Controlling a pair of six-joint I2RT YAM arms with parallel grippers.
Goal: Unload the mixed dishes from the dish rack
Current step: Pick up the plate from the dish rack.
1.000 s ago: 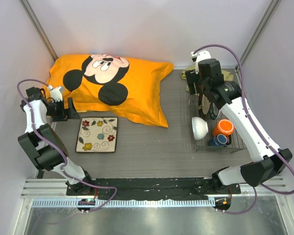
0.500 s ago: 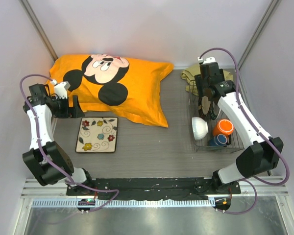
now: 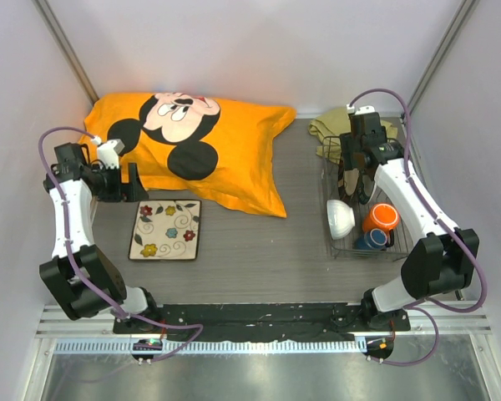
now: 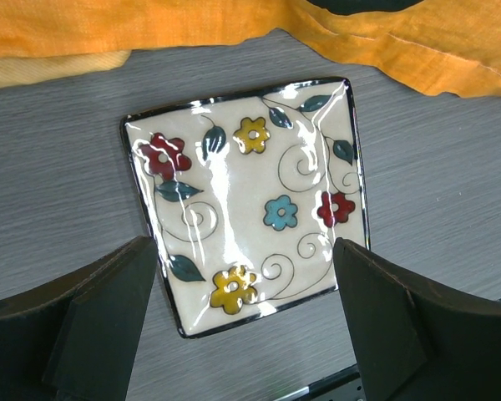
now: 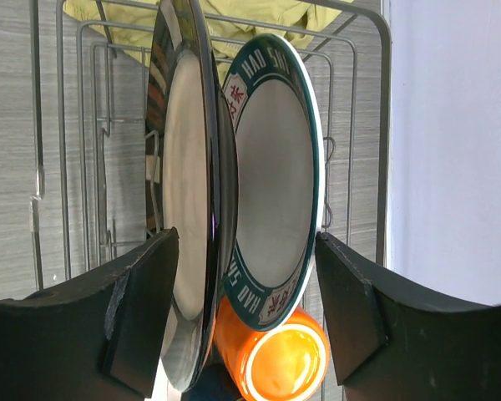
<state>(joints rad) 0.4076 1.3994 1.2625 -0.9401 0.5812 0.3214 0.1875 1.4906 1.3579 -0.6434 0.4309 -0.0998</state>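
We see the left pincer spread wide and empty above the square cream floral plate, flat on the grey tabletop at left; the right pincer gapes, gripping nothing, over the round brown dark-rimmed plate and the white plate with dark patterned rim, both upright in the dark wire dish rack at right.

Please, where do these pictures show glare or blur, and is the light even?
Left wrist view: white glare streaks cross the square floral plate, yet its flowers stay sharp. Right wrist view: the brown plate mirrors light along its rim, and the orange mug shines and looks slightly soft. Top external view: even light, faint shadows.
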